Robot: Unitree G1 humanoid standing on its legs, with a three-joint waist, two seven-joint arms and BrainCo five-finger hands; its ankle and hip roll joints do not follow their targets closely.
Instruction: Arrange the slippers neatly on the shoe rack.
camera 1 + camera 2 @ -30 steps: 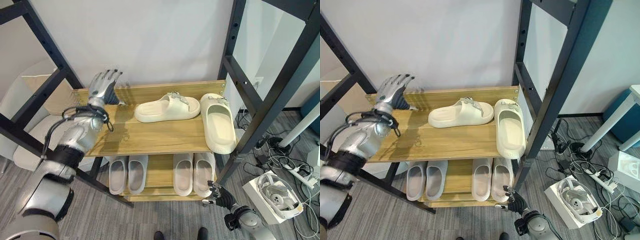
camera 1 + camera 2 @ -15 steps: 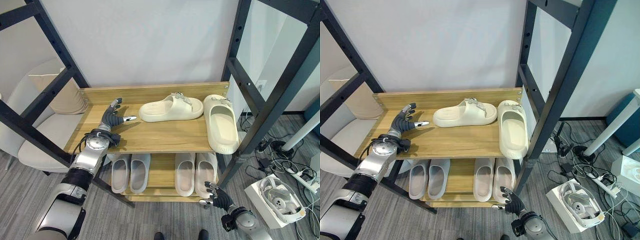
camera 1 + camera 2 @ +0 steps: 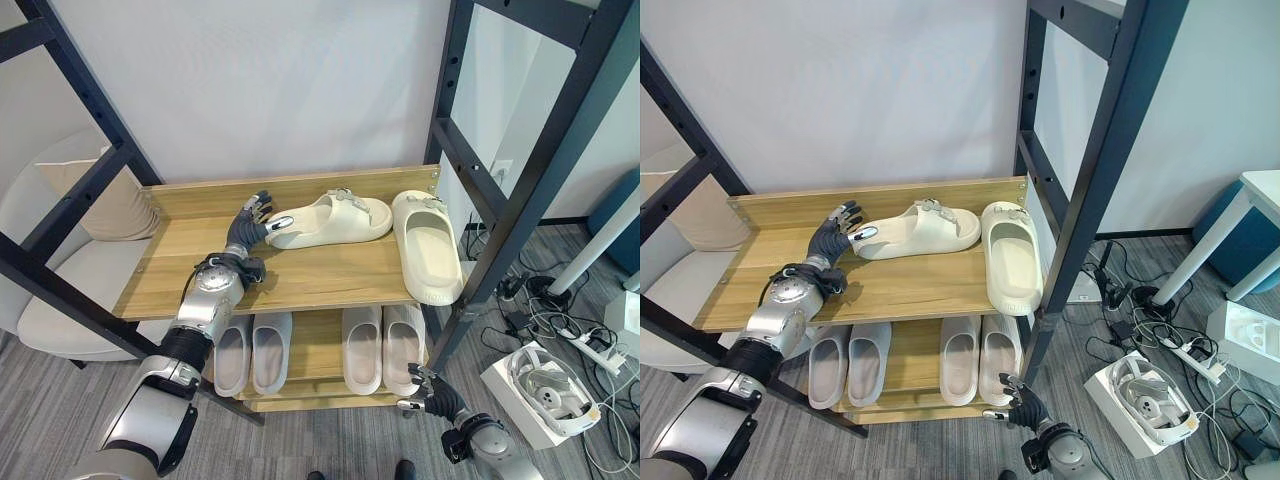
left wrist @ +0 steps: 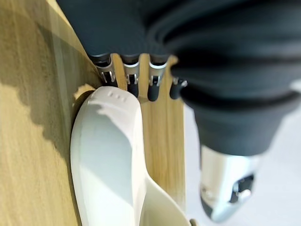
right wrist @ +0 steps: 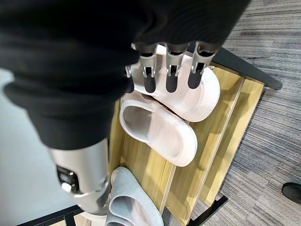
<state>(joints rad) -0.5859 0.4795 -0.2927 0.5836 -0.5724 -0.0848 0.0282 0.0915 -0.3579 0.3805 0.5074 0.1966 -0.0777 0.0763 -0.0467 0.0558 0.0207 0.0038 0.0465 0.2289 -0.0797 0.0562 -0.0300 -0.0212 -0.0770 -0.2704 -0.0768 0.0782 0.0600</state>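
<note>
Two cream slippers sit on the upper shelf (image 3: 330,282) of the wooden rack. One cream slipper (image 3: 325,218) lies crosswise near the back. The other cream slipper (image 3: 428,247) points back at the right end, its heel over the front edge. My left hand (image 3: 247,225) is at the crosswise slipper's left end, open, with its fingers (image 4: 155,89) just behind that slipper's heel (image 4: 108,150) and its thumb apart. My right hand (image 3: 432,391) hangs low in front of the lower shelf, open and holding nothing.
The lower shelf holds a grey pair (image 3: 252,352) and a pale pair (image 3: 385,347) side by side. Dark metal frame posts (image 3: 470,190) cross on both sides of the rack. A cushioned chair (image 3: 70,290) stands at the left. A white box with a headset (image 3: 545,385) and cables lie on the floor at the right.
My left hand has come down from the shelf's back left corner and moved right along the upper shelf to the crosswise slipper's end. The view has shifted a little. The right hand stays low.
</note>
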